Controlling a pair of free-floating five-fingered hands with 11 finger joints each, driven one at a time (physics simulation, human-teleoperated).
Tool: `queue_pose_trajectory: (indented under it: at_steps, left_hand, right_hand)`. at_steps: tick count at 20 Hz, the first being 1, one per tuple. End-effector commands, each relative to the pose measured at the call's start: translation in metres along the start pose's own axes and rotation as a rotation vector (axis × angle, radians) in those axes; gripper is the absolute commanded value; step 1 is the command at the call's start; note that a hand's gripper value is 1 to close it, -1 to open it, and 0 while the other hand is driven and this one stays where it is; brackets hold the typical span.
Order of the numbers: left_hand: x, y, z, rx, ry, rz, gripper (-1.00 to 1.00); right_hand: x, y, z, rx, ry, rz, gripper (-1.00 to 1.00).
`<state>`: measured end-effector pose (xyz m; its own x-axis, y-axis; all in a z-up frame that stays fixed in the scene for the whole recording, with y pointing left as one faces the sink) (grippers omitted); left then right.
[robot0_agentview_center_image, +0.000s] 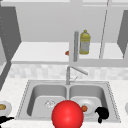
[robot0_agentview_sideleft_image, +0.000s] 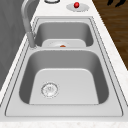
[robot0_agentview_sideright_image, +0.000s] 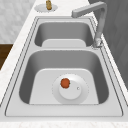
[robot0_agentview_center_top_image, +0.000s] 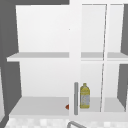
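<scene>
White marble worktop (robot0_agentview_center_image: 10, 90) around a double steel sink (robot0_agentview_center_image: 67, 87), tall faucet (robot0_agentview_center_image: 68, 75) at the back between the basins. Right basin: white plate (robot0_agentview_sideright_image: 70, 88) on the floor, a small orange-red fruit (robot0_agentview_sideright_image: 65, 83) on it, left of centre in the right side view. Left basin bare but for the drain (robot0_agentview_sideleft_image: 49, 89).

Right robot hand (robot0_agentview_center_image: 102, 113): hovering in front of the sink's front right corner, just right of the plate; fingers curled downward, nothing in them. Left robot hand (robot0_agentview_center_image: 4, 120): low at the front left edge of the worktop; finger state cannot be told.

Large red ball (robot0_agentview_center_image: 67, 115) at the front edge, in front of the divider between the basins.

Left worktop: small plate (robot0_agentview_center_image: 5, 108) holding a brownish item (robot0_agentview_center_image: 2, 107). Open wall cabinet above; on its bottom shelf (robot0_agentview_center_top_image: 40, 105) a yellow bottle (robot0_agentview_center_top_image: 84, 96) beside a grey upright handle (robot0_agentview_center_top_image: 76, 98), plus a small red item (robot0_agentview_center_top_image: 67, 107) partly hidden.
</scene>
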<state>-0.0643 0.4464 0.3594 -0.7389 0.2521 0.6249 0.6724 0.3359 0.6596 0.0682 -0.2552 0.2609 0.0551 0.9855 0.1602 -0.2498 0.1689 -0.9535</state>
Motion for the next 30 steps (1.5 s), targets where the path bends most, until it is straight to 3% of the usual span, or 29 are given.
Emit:
queue_pose_trajectory:
  at_steps: [1,7,14,19,21,23,24,30]
  left_hand:
    - [0.003,0.002,-0.014,-0.051,0.074,-0.013,-1.00]
    - [0.013,0.012,-0.031,-0.092,0.135,-0.015,-1.00]
    - [0.031,0.014,-0.057,-0.138,0.173,-0.033,-1.00]
    - [0.042,0.006,-0.072,-0.136,0.202,-0.048,-1.00]
    - [0.039,0.000,-0.079,-0.139,0.197,-0.049,-1.00]
    - [0.038,0.004,-0.074,-0.121,0.143,-0.019,-1.00]
    - [0.039,0.004,-0.074,-0.121,0.136,-0.017,-1.00]
    - [0.040,-0.005,-0.097,-0.161,0.175,-0.024,-1.00]
  right_hand:
    - [0.000,0.000,0.000,0.000,0.000,0.000,0.00]
    - [0.000,0.000,0.000,0.000,0.000,0.000,0.00]
    - [0.000,0.000,0.000,0.000,0.000,0.000,0.00]
    - [0.000,0.000,0.000,0.000,0.000,0.000,0.00]
    - [0.000,0.000,0.000,0.000,0.000,0.000,0.00]
    - [0.000,0.000,0.000,0.000,0.000,0.000,0.00]
    - [0.000,0.000,0.000,0.000,0.000,0.000,0.00]
    - [0.000,0.000,0.000,0.000,0.000,0.000,0.00]
